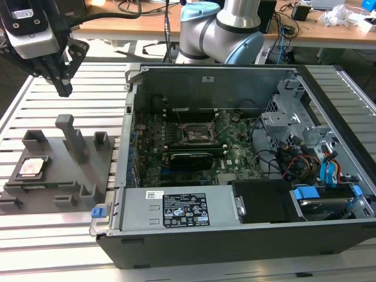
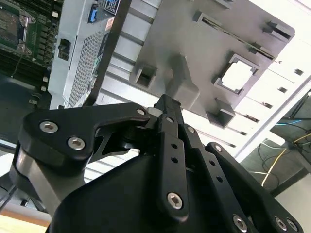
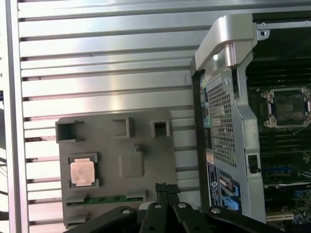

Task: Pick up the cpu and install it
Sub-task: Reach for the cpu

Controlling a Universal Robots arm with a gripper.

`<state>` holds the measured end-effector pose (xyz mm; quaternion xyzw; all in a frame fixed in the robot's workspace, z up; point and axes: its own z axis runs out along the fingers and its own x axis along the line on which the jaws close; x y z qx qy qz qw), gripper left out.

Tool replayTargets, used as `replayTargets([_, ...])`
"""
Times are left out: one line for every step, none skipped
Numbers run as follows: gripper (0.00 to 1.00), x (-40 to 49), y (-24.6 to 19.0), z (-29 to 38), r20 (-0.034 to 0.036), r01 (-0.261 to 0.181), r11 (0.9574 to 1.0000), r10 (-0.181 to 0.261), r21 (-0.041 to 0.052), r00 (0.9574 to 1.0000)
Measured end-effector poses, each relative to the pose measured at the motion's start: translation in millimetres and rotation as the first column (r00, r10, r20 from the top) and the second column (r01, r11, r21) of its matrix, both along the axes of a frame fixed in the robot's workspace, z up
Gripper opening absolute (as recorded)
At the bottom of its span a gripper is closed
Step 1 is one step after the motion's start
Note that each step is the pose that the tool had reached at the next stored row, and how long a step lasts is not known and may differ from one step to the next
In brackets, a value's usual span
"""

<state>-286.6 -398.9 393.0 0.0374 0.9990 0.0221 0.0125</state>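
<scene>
Black end effector pinched shut, empty — poised above grey plastic fixture. Small silvery square cpu sits in the fixture's recess — probably best gripped squarely by its edges.

A slatted metal table fills the near ground, its pale ribs catching bright light at the exterior view's left. Along the far side runs a wooden desk, strewn with dark cables and, toward the exterior view's right, crumpled white wrapping. What looks like a chair base stands under the desk. In the second wrist view, loose wires lie on grey floor.
</scene>
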Motion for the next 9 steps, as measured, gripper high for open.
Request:
replayTargets([0.11, -4.4, 0.0, 0.0, 0.0000, 0.000, 1.0000, 0.000, -0.0001, 1.0000])
replayTargets([0.11, -7.4, 0.0, 0.0, -0.0001, 0.000, 1.0000, 0.000, -0.0001, 1.0000])
replayTargets([0.11, -9.3, 0.0, 0.0, -0.0001, 0.000, 1.0000, 0.000, -0.0001, 1.0000])
replayTargets([0.11, -11.1, 0.0, 0.0, -0.0001, 0.000, 1.0000, 0.000, 0.0000, 1.0000])
replayTargets([0.11, -13.9, 0.0, 0.0, 0.0000, 0.000, 1.0000, 0.000, 0.0000, 1.0000])
replayTargets([0.11, -15.5, 0.0, 0.0, -0.0001, 0.000, 1.0000, 0.000, 0.0000, 1.0000])
replayTargets([0.11, -17.0, 0.0, 0.0, 0.0000, 0.000, 1.0000, 0.000, 0.0000, 1.0000])
replayTargets([0.11, -18.6, 0.0, 0.0, -0.0001, 0.000, 1.0000, 0.000, -0.0001, 1.0000])
replayTargets([0.11, -20.0, 0.0, 0.0, 0.0000, 0.000, 1.0000, 0.000, 0.0000, 1.0000])
